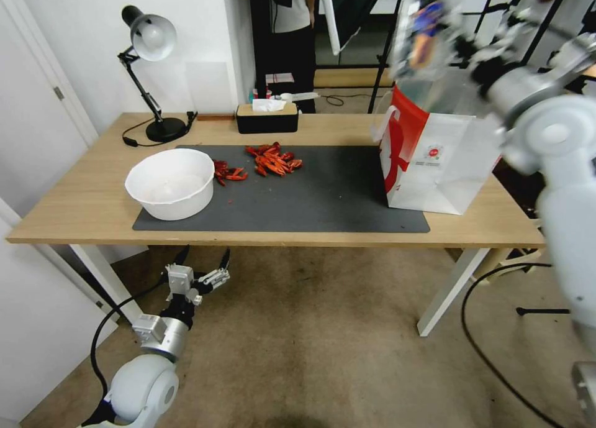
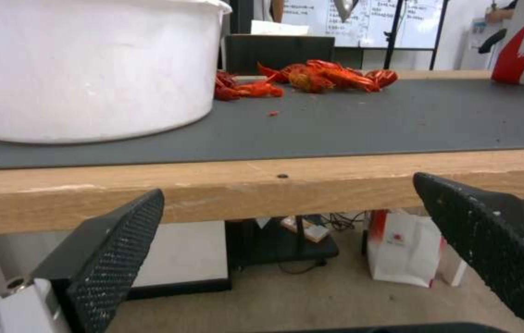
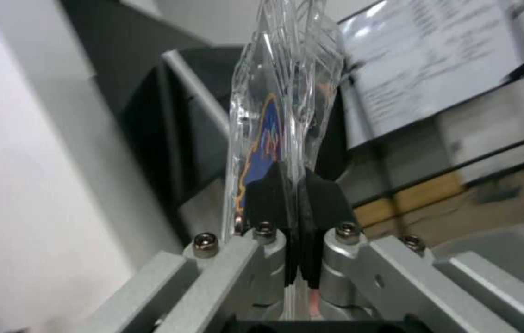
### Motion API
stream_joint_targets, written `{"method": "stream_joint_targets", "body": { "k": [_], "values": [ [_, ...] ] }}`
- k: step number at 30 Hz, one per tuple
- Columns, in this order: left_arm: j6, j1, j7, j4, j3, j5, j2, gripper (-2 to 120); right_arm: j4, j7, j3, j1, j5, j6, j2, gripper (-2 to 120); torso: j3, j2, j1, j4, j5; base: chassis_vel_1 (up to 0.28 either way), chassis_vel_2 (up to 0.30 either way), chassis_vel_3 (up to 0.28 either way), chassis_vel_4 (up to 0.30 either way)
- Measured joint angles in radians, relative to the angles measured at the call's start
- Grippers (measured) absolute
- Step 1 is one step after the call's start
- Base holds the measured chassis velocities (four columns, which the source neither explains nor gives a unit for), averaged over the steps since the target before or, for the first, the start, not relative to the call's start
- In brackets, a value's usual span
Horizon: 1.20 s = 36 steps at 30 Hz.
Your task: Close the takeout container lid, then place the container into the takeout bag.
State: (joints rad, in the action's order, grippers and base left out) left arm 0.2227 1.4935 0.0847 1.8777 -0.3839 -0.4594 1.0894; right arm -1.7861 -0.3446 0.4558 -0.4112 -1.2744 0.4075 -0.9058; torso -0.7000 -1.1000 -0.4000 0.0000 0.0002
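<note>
My right gripper [image 1: 464, 54] is raised above the takeout bag [image 1: 434, 161] and is shut on the takeout container [image 1: 428, 36], which looks blurred there. In the right wrist view the black fingertips [image 3: 274, 189] pinch the clear plastic edge of the container [image 3: 280, 92], and its lid and base lie pressed together at the grip. The bag stands upright on the right end of the grey mat [image 1: 335, 198], its red side [image 2: 521, 51] facing the middle of the table. My left gripper [image 1: 203, 254] hangs open below the table's front edge [image 2: 287, 185], its fingers [image 2: 120, 259] empty.
A round white bowl [image 1: 172, 182] sits on the left of the mat, with red crayfish [image 1: 270, 159] to the right of it. A black tissue box [image 1: 267, 117] and a desk lamp [image 1: 152, 74] stand at the back. Another white bag [image 2: 404, 249] is on the floor under the table.
</note>
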Motion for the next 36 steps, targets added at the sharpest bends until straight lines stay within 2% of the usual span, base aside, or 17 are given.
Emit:
{"method": "stream_joint_targets", "body": {
  "k": [2,5,13,19,21,23,26,28,30,31,33,34,36],
  "values": [
    [0.001,-0.002,-0.003,-0.004,0.008,0.000,0.001,100,0.037,0.030,0.037,-0.032,0.081,-0.027,0.052,0,0.000,0.000,0.000,-0.0003,0.0001,0.000,0.000,0.000,0.000],
    [0.001,-0.003,-0.007,-0.005,0.012,0.000,0.001,100,0.058,0.051,0.041,-0.061,0.131,-0.058,0.069,0,0.000,0.000,0.000,-0.0005,0.0001,0.000,0.000,0.000,0.000],
    [0.000,-0.009,-0.010,0.000,0.027,0.002,0.004,100,0.111,0.074,0.036,-0.122,0.160,-0.096,0.057,0,0.000,0.000,0.000,0.0001,0.0000,0.000,0.000,0.000,0.000],
    [-0.004,-0.021,-0.010,0.000,0.039,0.007,0.012,100,0.106,0.059,0.034,-0.149,0.134,-0.074,0.046,0,0.000,0.000,0.000,-0.0001,-0.0004,0.000,0.000,0.000,0.000],
    [-0.004,-0.019,-0.010,0.000,0.040,0.010,0.014,100,0.087,0.026,0.039,-0.168,0.101,-0.049,0.039,10,0.000,0.000,0.000,0.0000,-0.0004,0.000,0.000,0.000,0.000],
    [-0.004,-0.017,-0.010,0.000,0.040,0.011,0.014,100,0.078,0.005,0.042,-0.176,0.084,-0.039,0.035,13,0.000,0.000,0.000,0.0000,-0.0004,0.000,0.000,0.000,0.000],
    [-0.004,-0.011,-0.009,0.001,0.037,0.013,0.012,100,0.058,-0.064,0.047,-0.198,0.040,-0.007,0.014,28,0.000,0.000,0.000,0.0000,-0.0003,0.000,0.000,0.000,0.000],
    [-0.004,-0.011,-0.009,0.001,0.037,0.013,0.012,100,0.057,-0.069,0.047,-0.200,0.039,-0.005,0.012,29,0.000,0.000,0.000,0.0001,-0.0003,0.000,0.000,0.000,0.000],
    [-0.005,-0.013,-0.008,0.004,0.036,0.013,0.008,100,0.050,-0.086,0.047,-0.218,0.037,0.002,-0.004,42,0.000,0.000,0.000,0.0000,0.0000,0.000,0.000,0.000,0.000],
    [-0.005,-0.013,-0.008,0.004,0.036,0.013,0.008,100,0.050,-0.086,0.047,-0.218,0.037,0.002,-0.004,42,0.000,0.000,0.000,0.0000,0.0000,0.000,0.000,0.000,0.000],
    [-0.008,-0.016,-0.006,0.008,0.035,0.012,0.006,100,0.044,-0.086,0.046,-0.226,0.042,-0.002,-0.011,54,0.000,0.000,0.000,0.0000,-0.0001,0.000,0.000,0.000,0.000],
    [-0.008,-0.016,-0.006,0.008,0.035,0.012,0.006,100,0.044,-0.086,0.046,-0.226,0.042,-0.002,-0.011,54,0.000,0.000,0.000,0.0000,-0.0001,0.000,0.000,0.000,0.000],
    [-0.011,-0.020,-0.004,0.009,0.035,0.011,0.006,100,0.036,-0.074,0.043,-0.228,0.051,-0.013,-0.011,64,0.000,0.000,0.000,0.0000,-0.0001,0.000,0.000,0.000,0.000]
  ]
}}
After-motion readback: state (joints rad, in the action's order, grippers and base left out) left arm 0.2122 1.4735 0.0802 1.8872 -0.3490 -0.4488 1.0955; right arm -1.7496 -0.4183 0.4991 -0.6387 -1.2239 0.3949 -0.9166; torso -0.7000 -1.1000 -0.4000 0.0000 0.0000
